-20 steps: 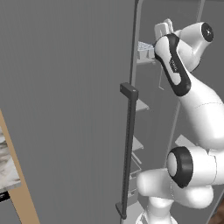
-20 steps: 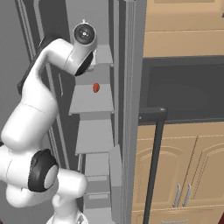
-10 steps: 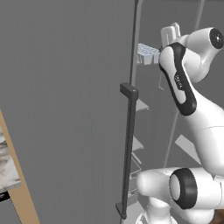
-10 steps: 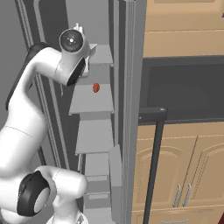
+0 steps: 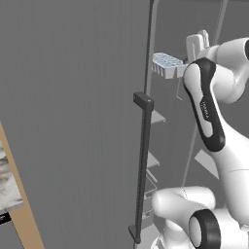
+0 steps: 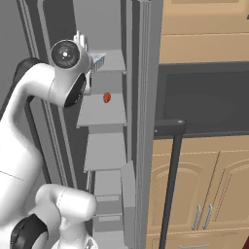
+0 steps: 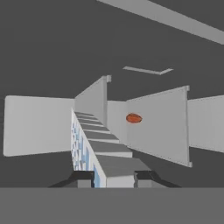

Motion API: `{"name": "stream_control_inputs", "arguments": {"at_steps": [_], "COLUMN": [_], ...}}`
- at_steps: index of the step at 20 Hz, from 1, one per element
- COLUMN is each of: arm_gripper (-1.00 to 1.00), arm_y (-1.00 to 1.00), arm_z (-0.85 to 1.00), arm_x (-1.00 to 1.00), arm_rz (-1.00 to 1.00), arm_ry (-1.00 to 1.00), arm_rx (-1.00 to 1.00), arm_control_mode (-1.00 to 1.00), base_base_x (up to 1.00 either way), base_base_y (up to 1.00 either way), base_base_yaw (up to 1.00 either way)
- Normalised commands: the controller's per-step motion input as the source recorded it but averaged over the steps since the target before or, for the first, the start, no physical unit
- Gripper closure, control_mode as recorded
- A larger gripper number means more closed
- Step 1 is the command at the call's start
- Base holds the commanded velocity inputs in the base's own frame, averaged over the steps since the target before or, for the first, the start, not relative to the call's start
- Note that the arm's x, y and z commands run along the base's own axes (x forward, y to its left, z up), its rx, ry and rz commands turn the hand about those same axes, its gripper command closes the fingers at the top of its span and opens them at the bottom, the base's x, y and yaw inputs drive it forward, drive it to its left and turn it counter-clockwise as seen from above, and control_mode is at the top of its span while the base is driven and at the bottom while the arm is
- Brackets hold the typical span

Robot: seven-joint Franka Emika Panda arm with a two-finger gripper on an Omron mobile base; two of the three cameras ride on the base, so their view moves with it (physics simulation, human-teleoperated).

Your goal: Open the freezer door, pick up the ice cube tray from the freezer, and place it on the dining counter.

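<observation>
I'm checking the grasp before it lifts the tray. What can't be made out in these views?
- Left base view: the gripper's fingers are hidden behind the arm; the ice cube tray shows partly.
- Hand view: the fingertips show on either side of the tray's near end, but contact is unclear.
- Right base view: the small red-orange object is too small to identify.

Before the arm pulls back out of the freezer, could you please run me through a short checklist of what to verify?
1. Freezer door swung open: ok.
2. Ice cube tray between the fingers of the gripper: ok in the hand view.
3. Grip firmness: cannot tell.
4. Tray off the freezer shelves: ok, held in the air in the left base view.
5. Small red item on the shelf apart from the tray: ok.
6. Dining counter reachable: cannot tell, just an edge shows.
</observation>
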Motion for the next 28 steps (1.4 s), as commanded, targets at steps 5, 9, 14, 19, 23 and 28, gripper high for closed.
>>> {"name": "stream_control_inputs", "arguments": {"at_steps": [5,9,14,19,23,28], "arm_gripper": [1.0,1.0,1.0,1.0,1.0,1.0], "arm_y": [0.0,0.0,0.0,0.0,0.0,0.0], "arm_z": [0.0,0.0,0.0,0.0,0.0,0.0], "arm_x": [-0.49,-0.5,-0.62,-0.67,-0.61,-0.56], "arm_rz": [-0.05,-0.05,-0.03,0.0,0.0,0.0], "arm_ry": [0.01,0.03,0.04,0.02,0.0,0.0], "arm_rx": [0.0,0.0,0.0,0.01,0.0,0.0], "arm_control_mode": [-1.0,-1.0,-1.0,-1.0,-1.0,-1.0], "base_base_x": [0.0,0.0,0.0,0.0,0.0,0.0], "base_base_y": [0.0,0.0,0.0,0.0,0.0,0.0], "base_base_yaw": [0.0,0.0,0.0,0.0,0.0,0.0]}}
